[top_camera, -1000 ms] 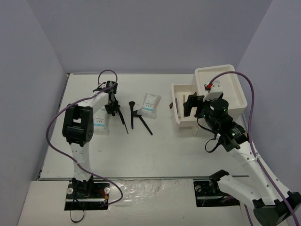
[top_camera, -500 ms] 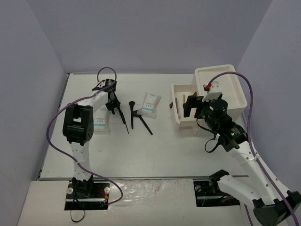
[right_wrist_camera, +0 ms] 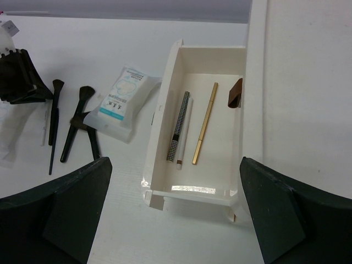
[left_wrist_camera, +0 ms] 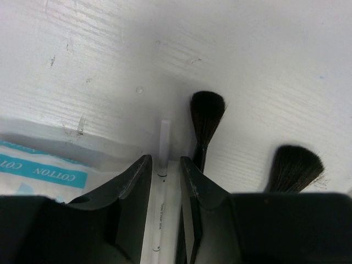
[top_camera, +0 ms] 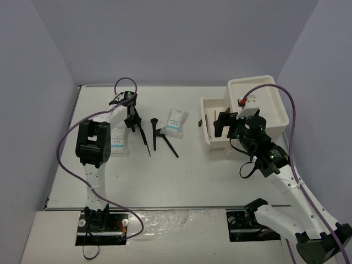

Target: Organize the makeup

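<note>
Right wrist view: checked pencil and gold stick lay in the drawer, my right gripper spread wide above it. Brushes, packets and white stick lay on the surface; my left gripper had its jaws nearly together astride that stick, grip unclear. Mostly undone, I judged.

From the left wrist, the white stick runs out of the picture's lower edge between the fingers of the left gripper, and its print is too small to read. One finger hides the handle of a black brush. The gripper's body hides the handle of the second brush. The packet is cut off at the left, with only "COTTON" legible. From the right wrist, the fingers of the right gripper are dark blurs, and the white box runs off the right edge.
</note>
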You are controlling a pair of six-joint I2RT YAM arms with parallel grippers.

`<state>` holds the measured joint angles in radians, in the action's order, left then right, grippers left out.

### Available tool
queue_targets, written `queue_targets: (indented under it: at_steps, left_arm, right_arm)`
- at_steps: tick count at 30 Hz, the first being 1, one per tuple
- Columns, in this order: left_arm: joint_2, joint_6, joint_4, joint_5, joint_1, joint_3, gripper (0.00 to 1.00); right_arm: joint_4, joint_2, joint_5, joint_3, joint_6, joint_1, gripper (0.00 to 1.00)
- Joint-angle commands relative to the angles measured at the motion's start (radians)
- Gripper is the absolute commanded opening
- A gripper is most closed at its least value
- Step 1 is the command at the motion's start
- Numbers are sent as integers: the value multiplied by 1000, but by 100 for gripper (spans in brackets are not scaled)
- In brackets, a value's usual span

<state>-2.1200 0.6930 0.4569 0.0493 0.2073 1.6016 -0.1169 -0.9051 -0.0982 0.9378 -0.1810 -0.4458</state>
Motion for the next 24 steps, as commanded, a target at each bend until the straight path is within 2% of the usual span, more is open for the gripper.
queue_targets:
  at_steps: [1,3,9,15,20,24]
  left_arm:
    - [2,19,56,36,-2,54,24]
    - [-11,18,77,47,-1,61,20]
    - [-33,6,135,79,13,66,0]
    - [-6,-1,164,59,19,68,0]
    - [148,3,98,-10,28,7,0]
    - [364,21,-78,-133,61,-121,0]
  right_arm:
    - [75,-1,10,3,12,4,100]
    - [75,0,13,3,12,4,100]
    - [75,5,32,6,7,4,100]
    - [73,-6,104,13,3,4,100]
    - [83,-66,293,41,-29,1,99]
    - [149,-107,392,54,-96,-36,97]
